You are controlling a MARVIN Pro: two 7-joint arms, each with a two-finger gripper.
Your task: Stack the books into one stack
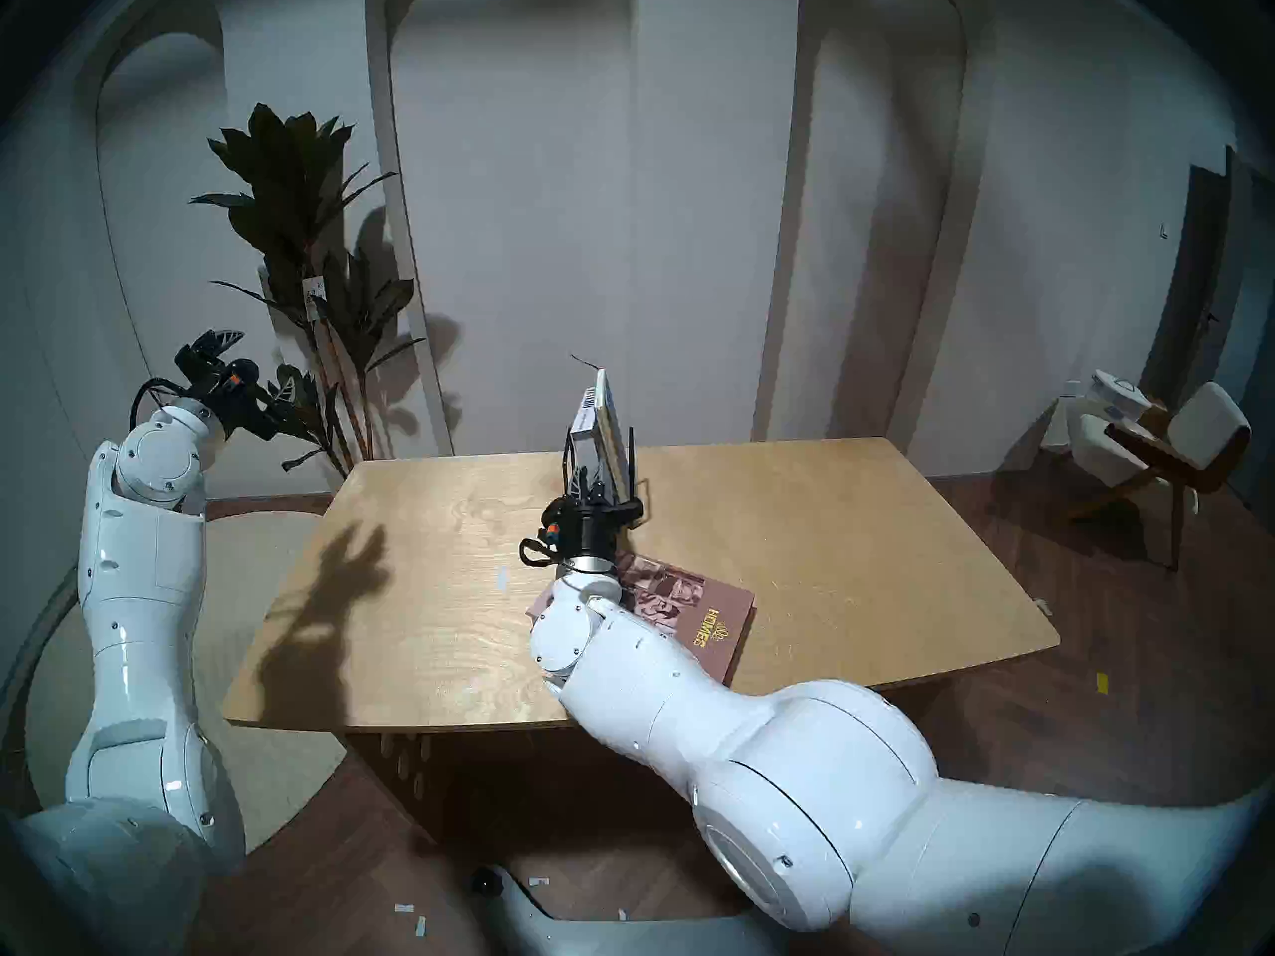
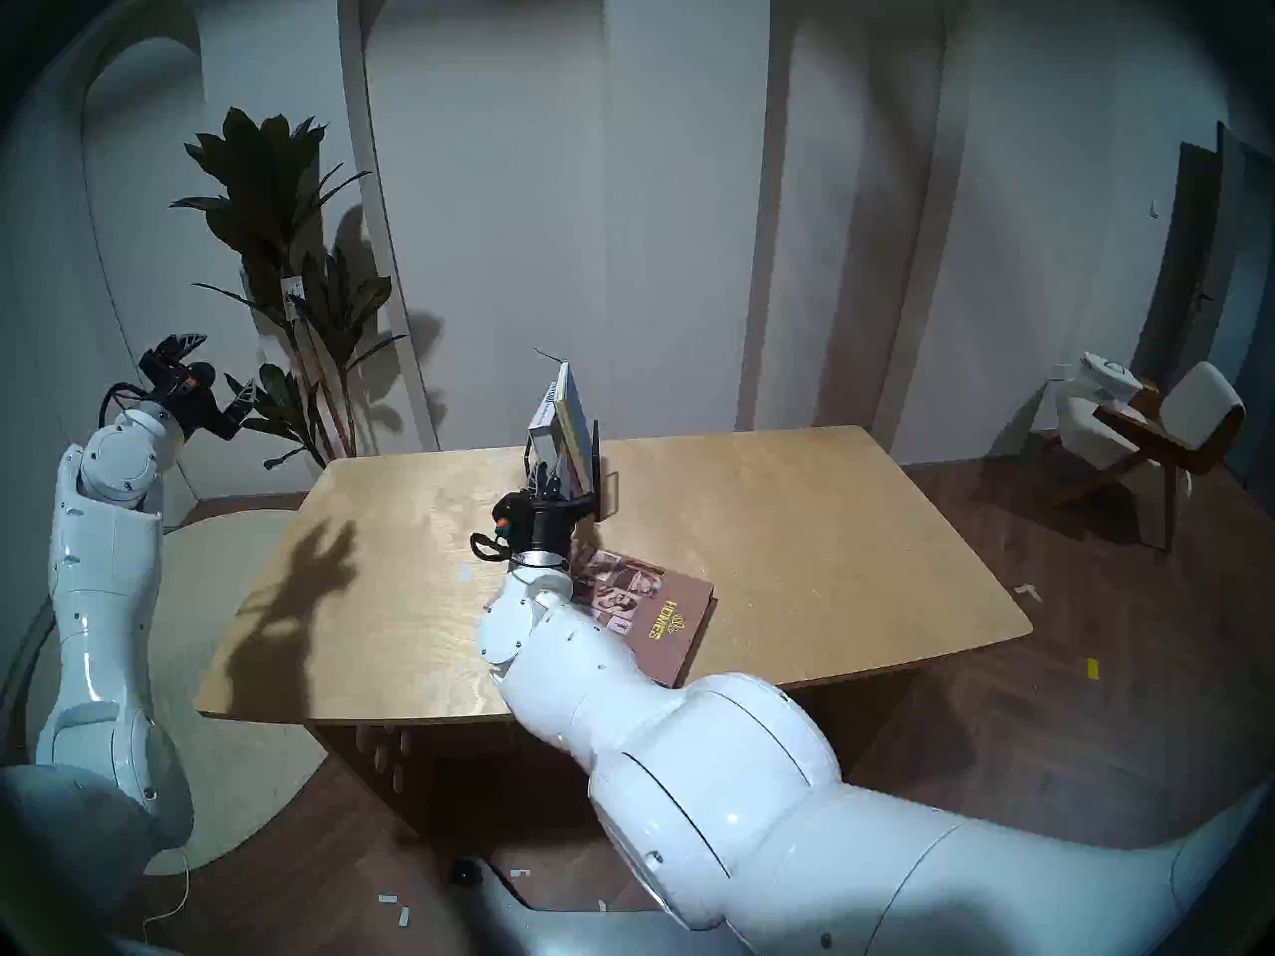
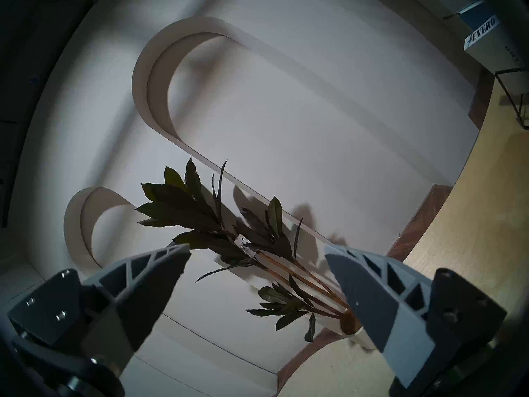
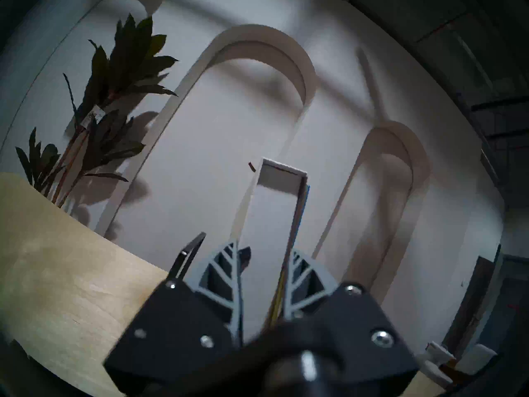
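Observation:
The mauve-brown HOMES book lies flat on the table's near right, its left part hidden under my right arm. At the back middle a thick book with a white spine stands on end and tilts slightly. My right gripper is nearly shut at its near side. In the left wrist view its spine reads EVERO. A thin book, edge on, stands just right of it. My left gripper hangs open and empty, high off the table's left side.
A black wire rack stands at the foot of the upright books. The wooden table carries my left arm's shadow on its left half. A potted plant stands behind the left corner, and a chair at far right.

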